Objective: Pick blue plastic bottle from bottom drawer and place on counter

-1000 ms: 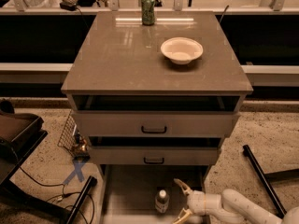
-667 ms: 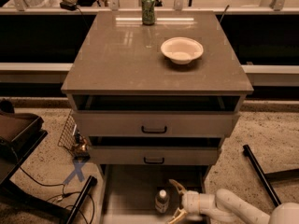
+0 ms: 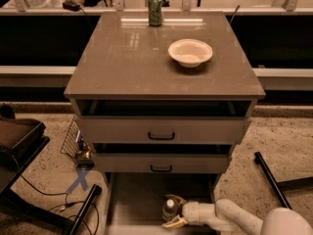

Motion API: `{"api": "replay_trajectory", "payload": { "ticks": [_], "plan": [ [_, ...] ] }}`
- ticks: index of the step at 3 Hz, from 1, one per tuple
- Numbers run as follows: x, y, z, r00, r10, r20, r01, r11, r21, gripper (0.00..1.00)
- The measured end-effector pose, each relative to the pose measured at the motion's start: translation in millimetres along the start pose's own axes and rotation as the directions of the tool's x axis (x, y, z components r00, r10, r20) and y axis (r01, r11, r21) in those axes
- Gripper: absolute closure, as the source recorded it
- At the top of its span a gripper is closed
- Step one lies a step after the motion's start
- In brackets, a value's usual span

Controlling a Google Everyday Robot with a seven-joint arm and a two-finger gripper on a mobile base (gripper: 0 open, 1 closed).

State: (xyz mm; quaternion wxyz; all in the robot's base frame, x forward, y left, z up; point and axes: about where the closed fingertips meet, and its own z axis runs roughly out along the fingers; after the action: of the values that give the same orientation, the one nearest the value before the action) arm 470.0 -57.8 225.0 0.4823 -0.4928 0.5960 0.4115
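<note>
Pincer point(image 3: 167, 211) apparently straddles blue plastic bottle point(image 3: 170, 212) in bottom drawer point(image 3: 134, 199).

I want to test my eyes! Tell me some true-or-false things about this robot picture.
1. The bottle stands in the bottom drawer. True.
2. A bowl sits on the counter. True.
3. The gripper is up on the counter. False: it is down in the bottom drawer, open, with one finger on each side of the bottle.
4. The can lies inside the bowl. False: it stands upright near the counter's back edge, apart from the bowl.
</note>
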Motion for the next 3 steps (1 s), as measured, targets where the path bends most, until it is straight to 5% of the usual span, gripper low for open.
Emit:
{"api": "replay_trajectory", "payload": {
  "ticks": [3],
  "plan": [
    [-1.7,3.5,5.3,1.0,0.003,0.007,-0.003,1.0,-0.009,0.95]
  ]
}}
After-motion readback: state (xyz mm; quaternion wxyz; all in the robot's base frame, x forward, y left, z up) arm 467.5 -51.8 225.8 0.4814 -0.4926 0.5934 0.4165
